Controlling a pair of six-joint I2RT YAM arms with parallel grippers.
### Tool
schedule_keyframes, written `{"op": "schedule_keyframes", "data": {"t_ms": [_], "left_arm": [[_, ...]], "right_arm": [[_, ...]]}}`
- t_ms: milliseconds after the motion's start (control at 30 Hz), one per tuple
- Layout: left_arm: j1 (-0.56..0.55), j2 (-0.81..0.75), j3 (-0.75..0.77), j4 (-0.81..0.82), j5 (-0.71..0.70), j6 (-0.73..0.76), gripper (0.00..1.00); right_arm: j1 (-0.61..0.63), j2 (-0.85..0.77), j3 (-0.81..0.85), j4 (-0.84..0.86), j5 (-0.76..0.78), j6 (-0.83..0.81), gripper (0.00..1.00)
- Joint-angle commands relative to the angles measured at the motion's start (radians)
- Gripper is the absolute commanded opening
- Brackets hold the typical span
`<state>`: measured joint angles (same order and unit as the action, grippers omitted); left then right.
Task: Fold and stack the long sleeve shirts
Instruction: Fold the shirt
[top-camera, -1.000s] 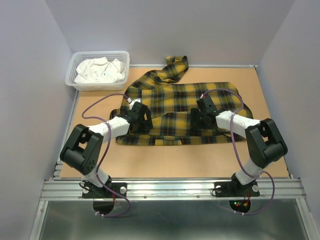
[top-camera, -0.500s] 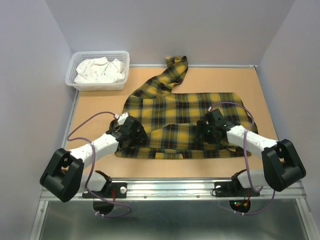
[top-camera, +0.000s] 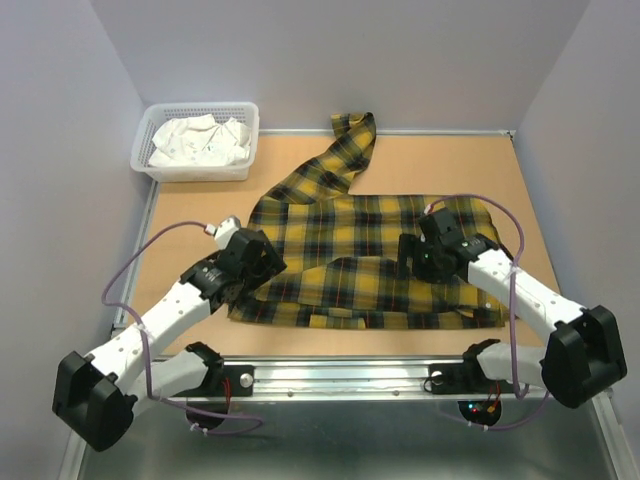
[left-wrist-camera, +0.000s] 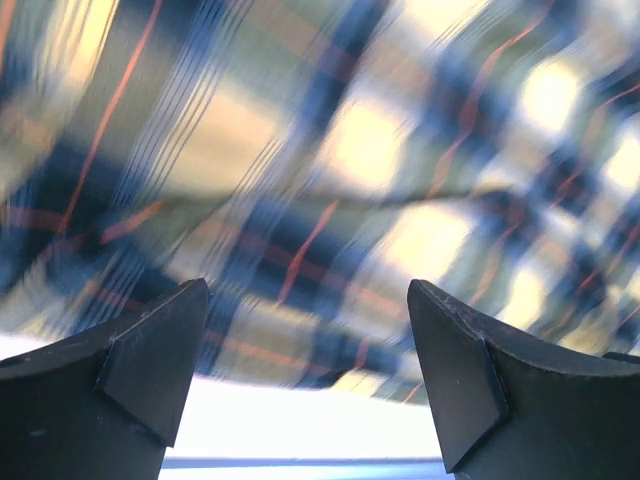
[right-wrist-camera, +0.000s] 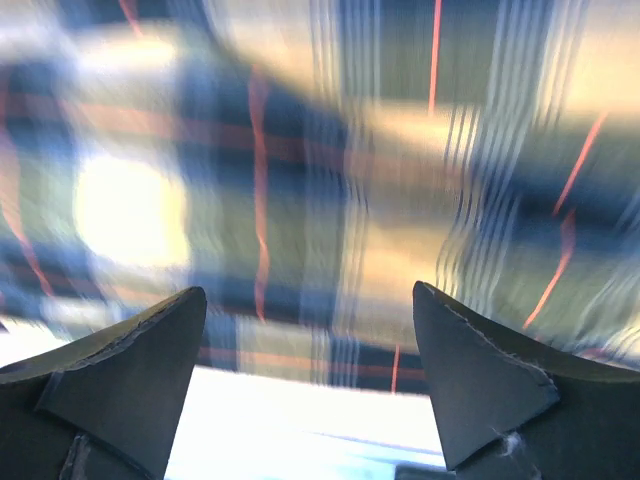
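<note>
While the shirt (top-camera: 370, 250) lies across the middle of the worktop (top-camera: 190, 215), one sleeve (top-camera: 345, 150) trails toward the far edge. The left claw (top-camera: 255, 262) hangs at the shirt's left edge and the right claw (top-camera: 425, 258) over its right part. Both have their fingers spread, with nothing between them. The wrist views show only blurred plaid beyond the fingertips. A basket (top-camera: 248, 135) holding white cloth (top-camera: 200, 140) stands in the far left corner.
</note>
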<state>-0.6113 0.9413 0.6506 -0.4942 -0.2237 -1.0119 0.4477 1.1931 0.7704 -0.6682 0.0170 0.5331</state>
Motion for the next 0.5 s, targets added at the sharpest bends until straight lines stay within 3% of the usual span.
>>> {"op": "schedule_keyframes", "data": {"t_ms": [0,133,267,467], "left_arm": [[0.004,0.143,0.179,0.022,-0.144,0.159,0.93],[0.117,0.385,0.349,0.091,-0.122,0.362,0.93],[0.206,0.525,0.435,0.152,-0.089,0.473,0.93],[0.263,0.671,0.466,0.212,-0.034,0.524,0.92]], "right_arm": [[0.008,0.071,0.183,0.002,0.200,-0.099,0.89],[-0.030,0.268,0.344,0.007,0.277,-0.189,0.89],[-0.081,0.414,0.427,0.065,0.290,-0.246,0.89],[-0.135,0.569,0.503,0.110,0.253,-0.242,0.89]]}}
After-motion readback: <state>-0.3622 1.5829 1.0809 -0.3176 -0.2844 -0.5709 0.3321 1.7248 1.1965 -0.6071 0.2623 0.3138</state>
